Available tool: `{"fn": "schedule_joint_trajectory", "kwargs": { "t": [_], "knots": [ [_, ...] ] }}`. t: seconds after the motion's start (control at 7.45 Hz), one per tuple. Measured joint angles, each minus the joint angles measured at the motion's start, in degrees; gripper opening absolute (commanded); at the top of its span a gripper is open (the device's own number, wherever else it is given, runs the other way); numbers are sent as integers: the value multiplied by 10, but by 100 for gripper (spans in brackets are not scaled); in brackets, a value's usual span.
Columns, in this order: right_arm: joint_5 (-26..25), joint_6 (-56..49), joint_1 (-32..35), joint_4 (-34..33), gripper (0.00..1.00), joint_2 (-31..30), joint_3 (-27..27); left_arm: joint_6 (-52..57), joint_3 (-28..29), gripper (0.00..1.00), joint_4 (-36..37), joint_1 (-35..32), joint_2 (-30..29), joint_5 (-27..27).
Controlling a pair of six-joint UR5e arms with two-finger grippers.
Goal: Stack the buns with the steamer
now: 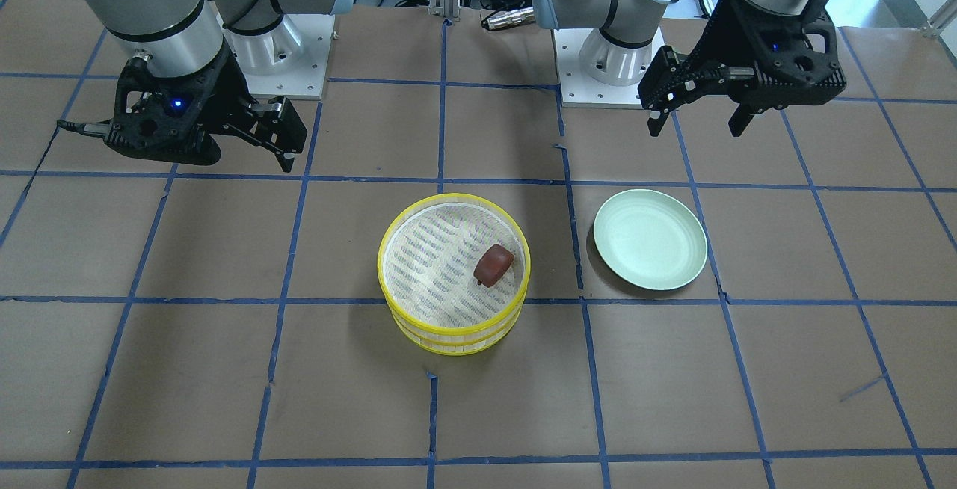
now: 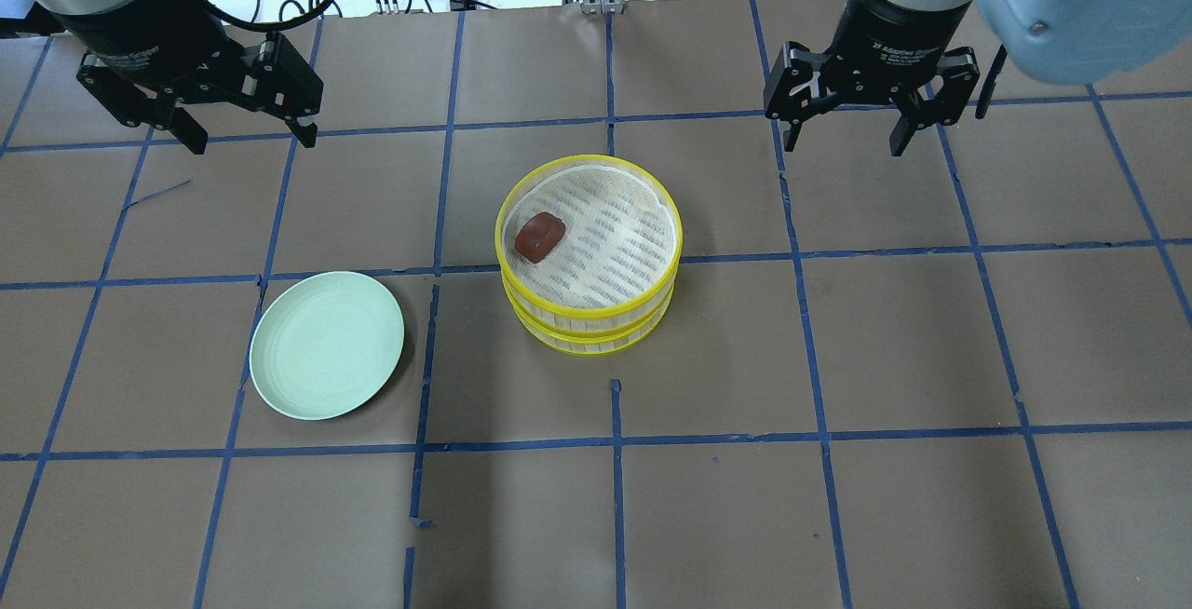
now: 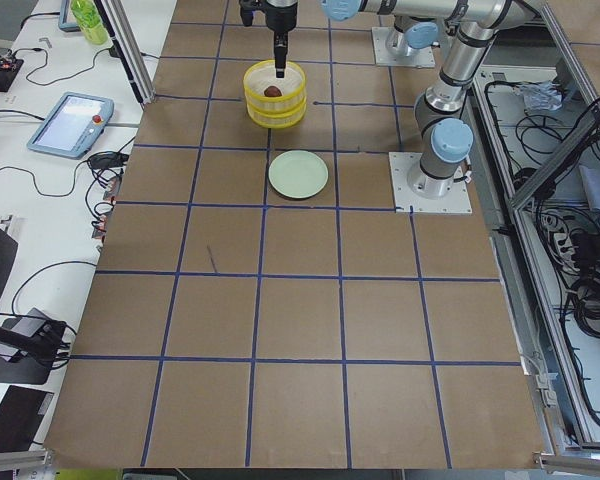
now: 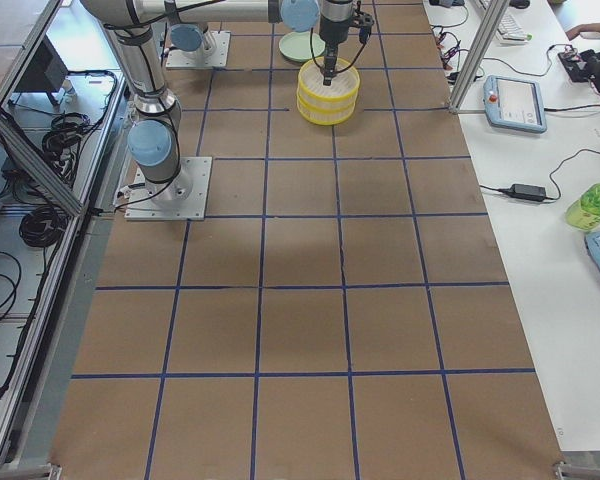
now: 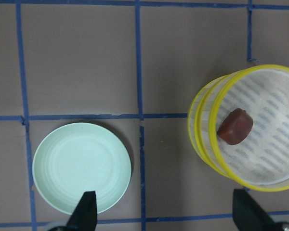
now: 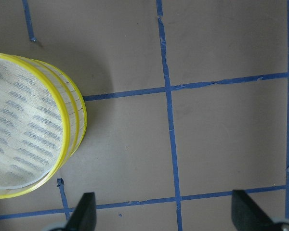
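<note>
Closest to the left wrist lens are the two black fingers (image 5: 86, 211) of the left claw (image 2: 250, 137), set far apart with nothing between them. The right claw (image 2: 846, 143) is spread just as wide and likewise grips nothing. Both hang high over the brown paper-covered desk (image 2: 838, 358) with its blue tape grid.

Below and between the claws, well apart from each, stand the two round yellow-rimmed steamer baskets (image 2: 589, 306), one seated squarely on the other. The small reddish-brown oval bun (image 2: 539, 236) rests on the striped mesh of the upper basket, close to the rim on the left claw's side, touching neither claw. Below the left claw sits a pale green round plate (image 2: 326, 345), near the stack, and no bun shows on it.

As I judge it, the task is at or near its end: the baskets are stacked and the brown bun is loaded on top. A white bun appears in no view. The upper mesh hides the lower basket, so whether it lies inside cannot be told. If it does, nothing is left to do.

The brown bun is stubby, so its heading is only mild. Its longer axis runs on a slant, one end toward the plate beneath the left claw, the other toward the right claw's side.
</note>
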Motion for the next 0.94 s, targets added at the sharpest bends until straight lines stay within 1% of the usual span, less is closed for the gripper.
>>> {"fn": "schedule_joint_trajectory", "kwargs": {
  "t": [0.94],
  "knots": [
    [0, 1, 2, 0, 100, 0, 0, -1, -6, 100, -3, -3, -4, 1]
  ]
}}
